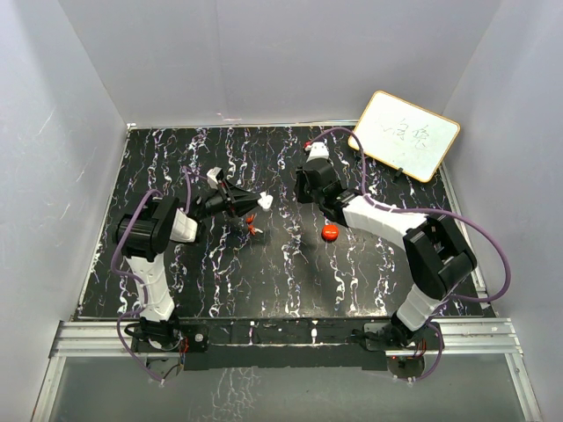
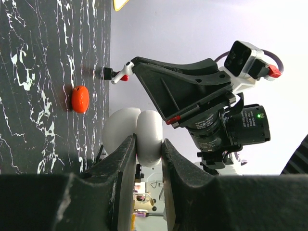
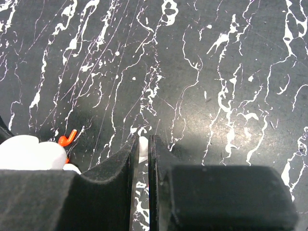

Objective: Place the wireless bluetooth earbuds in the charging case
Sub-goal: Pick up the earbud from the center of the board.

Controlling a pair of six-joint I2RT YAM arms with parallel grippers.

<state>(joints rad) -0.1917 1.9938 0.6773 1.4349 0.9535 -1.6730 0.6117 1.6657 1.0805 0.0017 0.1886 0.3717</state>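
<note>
The white charging case (image 2: 148, 130) is clamped between the fingers of my left gripper (image 2: 149, 142), held sideways above the table. From above the case (image 1: 265, 201) shows at the left gripper (image 1: 253, 200) tip, left of centre. Small red earbuds (image 1: 252, 225) show just below it; I cannot tell whether they touch the case. My right gripper (image 3: 143, 142) is shut on a white earbud (image 3: 143, 146), pointing down at the black marbled table (image 3: 216, 72). It hangs close to the right of the case (image 3: 29, 153), where a red hooked piece (image 3: 67, 138) shows. From above, the right gripper (image 1: 301, 192) stands apart from the case.
An orange-red rounded piece (image 1: 330, 232) lies on the table under the right forearm, also seen as the orange piece (image 2: 80, 98) in the left wrist view. A wood-framed whiteboard (image 1: 405, 134) leans at the back right. Grey walls enclose the table on three sides.
</note>
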